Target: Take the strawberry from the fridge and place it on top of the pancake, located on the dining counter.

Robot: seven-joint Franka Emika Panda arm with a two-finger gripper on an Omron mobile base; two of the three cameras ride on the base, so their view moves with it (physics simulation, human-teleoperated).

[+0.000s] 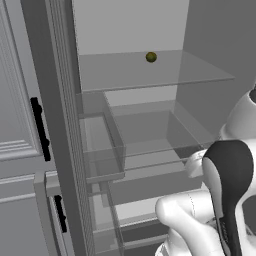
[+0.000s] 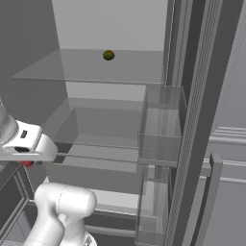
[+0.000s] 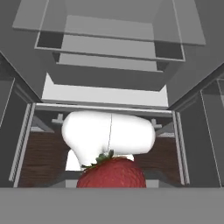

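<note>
Filling the bottom centre of the hand view, at about six o'clock, the strawberry (image 3: 112,173) sits red with its green leaves pointing up toward twelve, right where the fingertips belong, so the jaws read as narrowed on the fruit. In the right base view the gripper (image 2: 27,162) shows at nine o'clock under the white hand, a speck of red just below it. The fridge (image 1: 150,130) stands open ahead, its pale interior crossed by a glass shelf (image 2: 96,67) that carries a small olive-green fruit (image 1: 151,57) toward twelve o'clock, well apart from the hand. A clear door bin (image 2: 161,129) hangs at three o'clock of the shelves in the right base view.
</note>
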